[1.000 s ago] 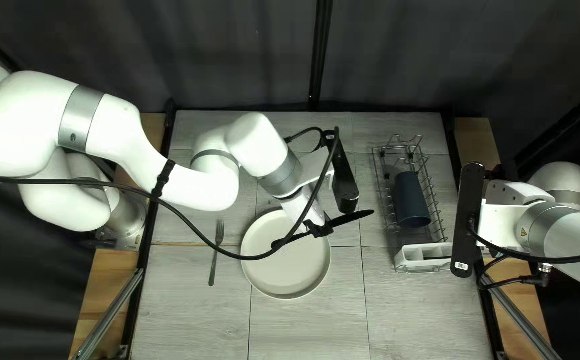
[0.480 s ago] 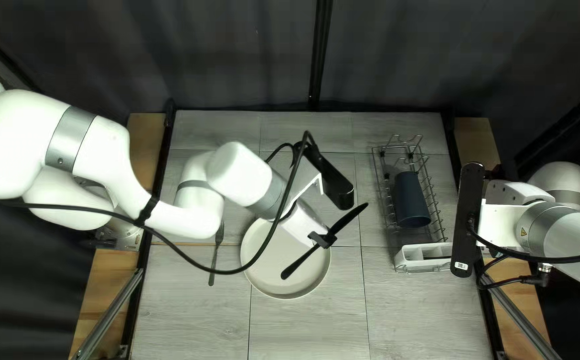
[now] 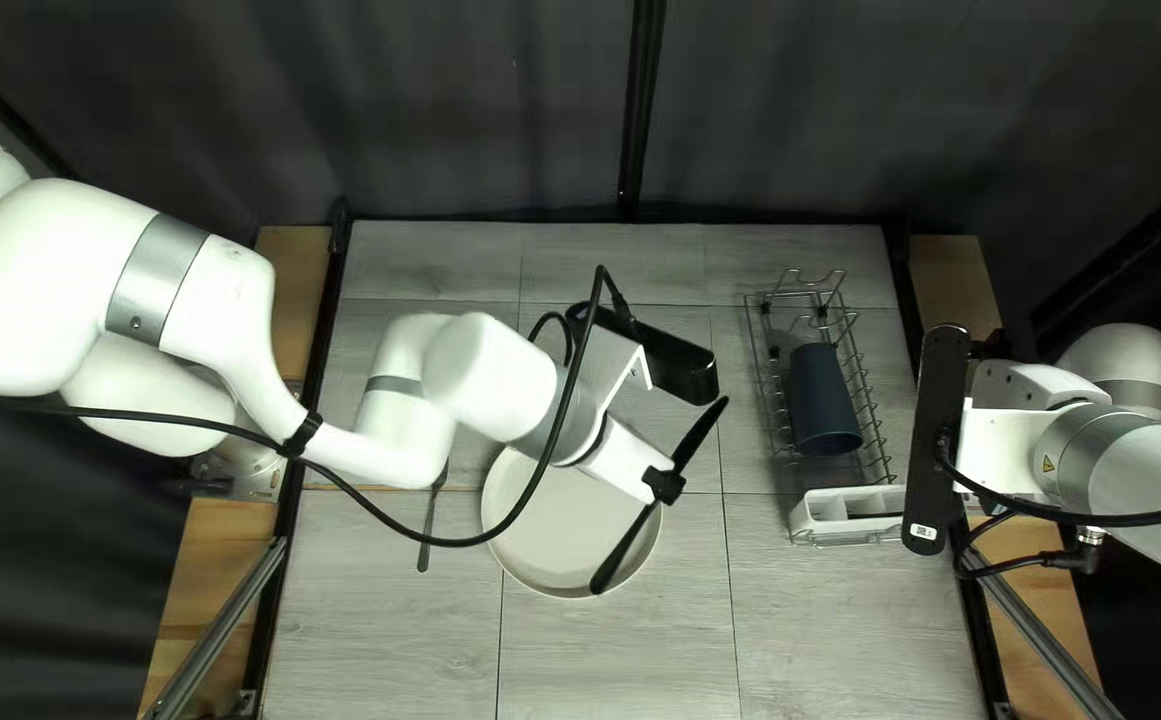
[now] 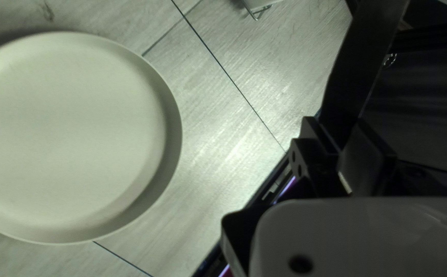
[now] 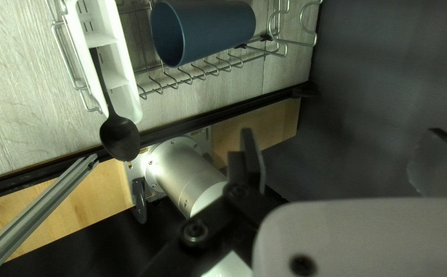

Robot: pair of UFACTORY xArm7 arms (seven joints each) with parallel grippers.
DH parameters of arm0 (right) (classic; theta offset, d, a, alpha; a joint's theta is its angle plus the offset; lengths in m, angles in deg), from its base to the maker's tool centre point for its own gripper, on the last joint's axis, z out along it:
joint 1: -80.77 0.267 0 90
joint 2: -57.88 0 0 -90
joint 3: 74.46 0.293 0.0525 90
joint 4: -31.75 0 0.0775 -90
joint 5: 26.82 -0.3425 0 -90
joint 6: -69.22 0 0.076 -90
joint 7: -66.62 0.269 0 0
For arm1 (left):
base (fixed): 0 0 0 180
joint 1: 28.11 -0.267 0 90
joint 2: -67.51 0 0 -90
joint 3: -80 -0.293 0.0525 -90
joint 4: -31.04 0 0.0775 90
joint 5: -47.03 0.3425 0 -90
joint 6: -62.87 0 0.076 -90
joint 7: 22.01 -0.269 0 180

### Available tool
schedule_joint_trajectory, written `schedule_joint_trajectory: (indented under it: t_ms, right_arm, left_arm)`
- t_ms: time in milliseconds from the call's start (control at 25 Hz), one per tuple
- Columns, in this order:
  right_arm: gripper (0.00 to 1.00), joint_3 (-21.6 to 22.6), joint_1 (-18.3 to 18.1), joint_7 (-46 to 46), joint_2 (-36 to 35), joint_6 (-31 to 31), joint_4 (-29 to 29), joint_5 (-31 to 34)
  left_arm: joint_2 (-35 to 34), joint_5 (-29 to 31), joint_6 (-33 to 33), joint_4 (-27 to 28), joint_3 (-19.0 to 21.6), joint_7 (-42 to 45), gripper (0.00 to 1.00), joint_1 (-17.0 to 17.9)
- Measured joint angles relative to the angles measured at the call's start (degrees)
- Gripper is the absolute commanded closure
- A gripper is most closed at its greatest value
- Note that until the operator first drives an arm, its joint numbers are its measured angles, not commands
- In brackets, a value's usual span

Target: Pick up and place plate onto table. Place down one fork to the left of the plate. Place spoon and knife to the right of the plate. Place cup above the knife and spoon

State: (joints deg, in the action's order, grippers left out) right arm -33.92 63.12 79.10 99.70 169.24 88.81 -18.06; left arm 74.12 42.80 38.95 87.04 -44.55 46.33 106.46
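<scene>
- Black knife (image 3: 626,547) pinched between the two fingers of the left claw (image 3: 664,484); it slants past them on both sides, one end reaching over the plate, the other pointing away from it toward the table's far edge.
- Cream plate (image 3: 558,534) on the table (image 3: 380,627), beneath and beside the left claw, which hangs above its rim.
- Metal fork (image 3: 428,528) on the table, on the far side of the plate from the left claw, just beside the plate's left rim in the top left view; its upper end is partly hidden by the left arm (image 3: 400,434).
- Right claw (image 3: 994,454) with its fingers spread wide and nothing between them; it hangs at the table's right edge.
- Dark blue cup (image 3: 823,400) lying on its side in the wire rack (image 3: 774,387), between the two claws and well apart from both.
- White cutlery holder (image 3: 850,512) at the end of that rack, between the left claw and the right claw.
- Black spoon (image 5: 119,138) ahead of the right claw, its handle in the holder and its bowl sticking out past the holder's end.
</scene>
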Motion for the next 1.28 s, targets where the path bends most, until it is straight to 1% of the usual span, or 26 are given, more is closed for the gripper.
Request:
schedule_joint_trajectory:
  t_ms: [80,200,280,440,560,640,680,760,840,880,1000,1280]
  right_arm:
    - [0.0,0.0,0.0,0.0,0.0,0.0,0.0,0.0]
    - [0.0,0.0,0.0,0.0,0.0,0.0,0.0,0.0]
    - [0.0,0.0,0.0,0.0,0.0,0.0,0.0,0.0]
    - [0.0,0.0,0.0,0.0,0.0,0.0,0.0,0.0]
    - [0.0,0.0,0.0,0.0,0.0,0.0,0.0,0.0]
    - [0.0,0.0,0.0,0.0,0.0,0.0,0.0,0.0]
    - [0.0,0.0,0.0,0.0,0.0,0.0,0.0,0.0]
    - [0.0,0.0,0.0,0.0,0.0,0.0,0.0,0.0]
    - [0.0,0.0,0.0,0.0,0.0,0.0,0.0,0.0]
    - [0.0,0.0,0.0,0.0,0.0,0.0,0.0,0.0]
    - [0.0,0.0,0.0,0.0,0.0,0.0,0.0,0.0]
    - [0.0,0.0,0.0,0.0,0.0,0.0,0.0,0.0]
  left_arm:
    - [-0.66,2.13,-1.5,0.96,1.42,6.58,1.0,-1.27]
    - [-2.39,10.32,-4.81,3.06,4.61,20.99,1.0,-3.6]
    - [-3.47,14.24,-6.7,4.32,6.45,26.16,1.0,-4.45]
    - [-3.92,15.67,-7.43,4.83,7.16,27.98,1.0,-4.79]
    - [-2.65,13.24,-7.49,4.67,6.94,26.97,1.0,-4.67]
    - [-3.41,13.46,-8.96,5.51,7.39,29.95,1.0,-4.61]
    - [-4.5,15.44,-10.57,6.48,7.7,33.46,1.0,-4.39]
    - [-7.6,21.52,-15.5,9.44,8.12,42.28,1.0,-3.47]
    - [-11.24,27.13,-21.16,12.95,7.92,49.52,1.0,-1.03]
    - [-12.83,28.9,-23.38,14.42,7.66,51.85,1.0,0.35]
    - [-15.38,31.06,-26.18,16.24,6.83,54.84,1.0,2.2]
    - [-18.86,34.67,-26.57,16.98,5.13,57.43,1.0,4.37]
